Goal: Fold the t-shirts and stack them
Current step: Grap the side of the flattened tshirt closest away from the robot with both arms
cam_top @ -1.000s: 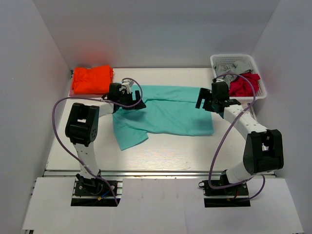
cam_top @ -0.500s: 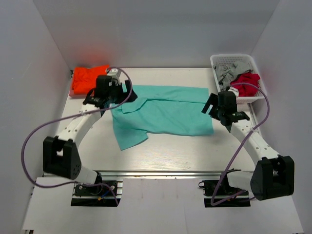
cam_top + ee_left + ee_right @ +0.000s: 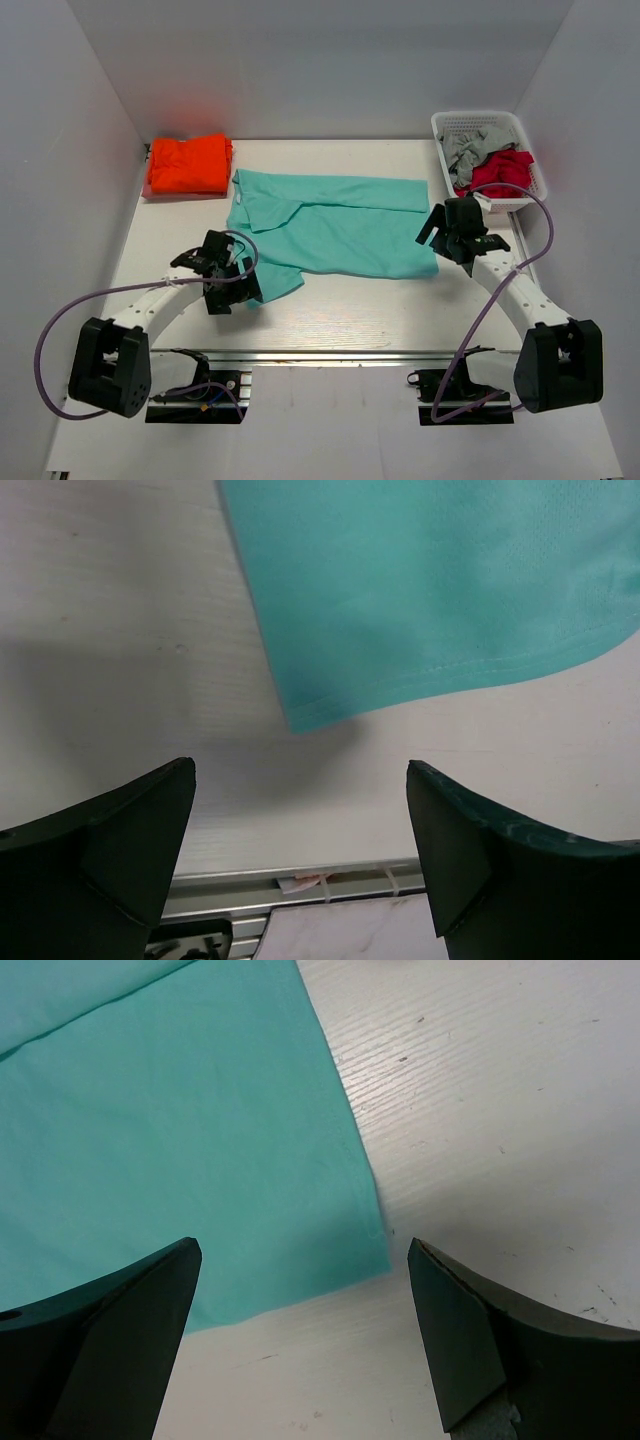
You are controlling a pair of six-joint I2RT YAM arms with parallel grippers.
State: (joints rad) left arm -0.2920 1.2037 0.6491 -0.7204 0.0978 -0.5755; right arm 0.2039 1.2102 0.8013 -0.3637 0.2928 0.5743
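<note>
At the far left of the surface (image 3: 340, 310), the orange t-shirt (image 3: 188, 165) lies folded, well apart from the work. The left end effector (image 3: 228, 285) hovers wide and empty at the near-left corner of the teal t-shirt (image 3: 340, 225), which lies spread across the middle of the surface with a strip folded over along its far edge. In the left wrist view that hemmed corner sits between the 2 fingers, a little ahead of them. The right end effector (image 3: 458, 232) is likewise spread wide and holds nothing, poised at the shirt's near-right corner. In the right wrist view that corner lies closer to the right finger than to the left. At the far right, a white basket (image 3: 520, 130) holds grey and red clothes. The step in hand looks like pinching both near corners for a fold. To do it well, each end effector should centre on its corner, come down to the surface, and close well inside the hem. Both should then lift together so the cloth stays taut.
</note>
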